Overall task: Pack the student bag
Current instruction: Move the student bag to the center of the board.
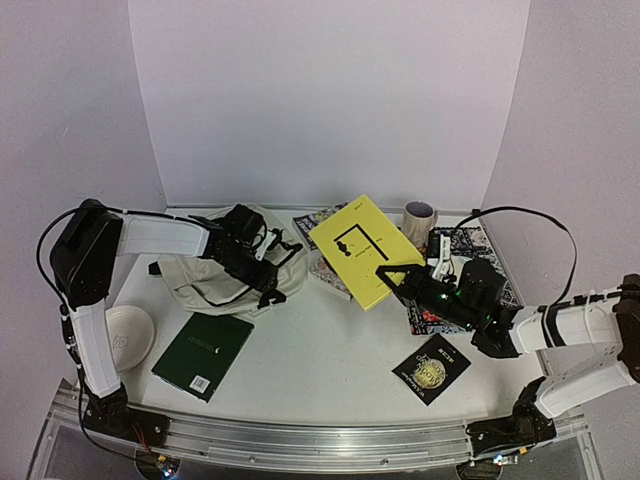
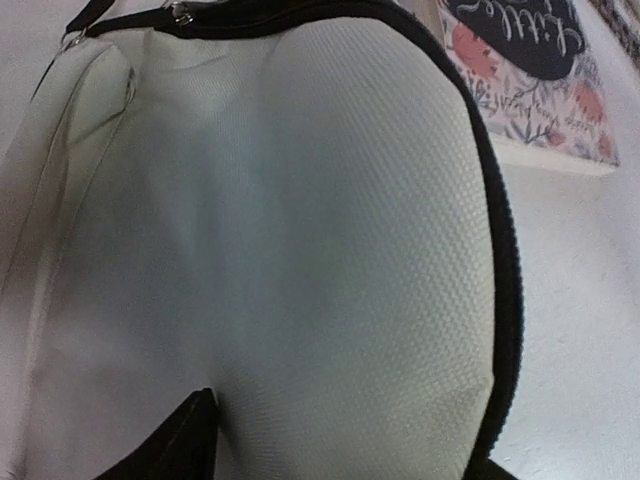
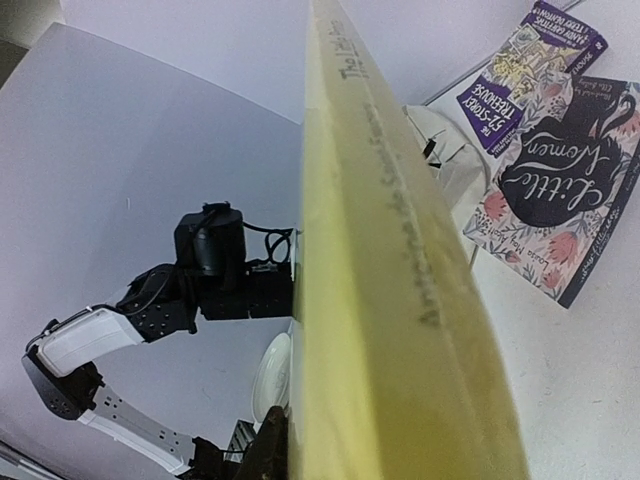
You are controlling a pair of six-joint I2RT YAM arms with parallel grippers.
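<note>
The cream student bag lies at the left of the table with its black zipper edge showing. My left gripper rests on its top. In the left wrist view the left gripper has a bulge of bag fabric between its spread fingers, and one fingertip dents the cloth. Whether it grips the cloth is unclear. My right gripper is shut on a yellow book, held tilted above the table beside the bag. In the right wrist view the yellow book's spine hides most of the right gripper.
A green book and a white bowl lie front left, and a black book lies front right. A "Little Women" book and a purple book lie beyond the yellow one. A cup and a patterned mat sit at the back right.
</note>
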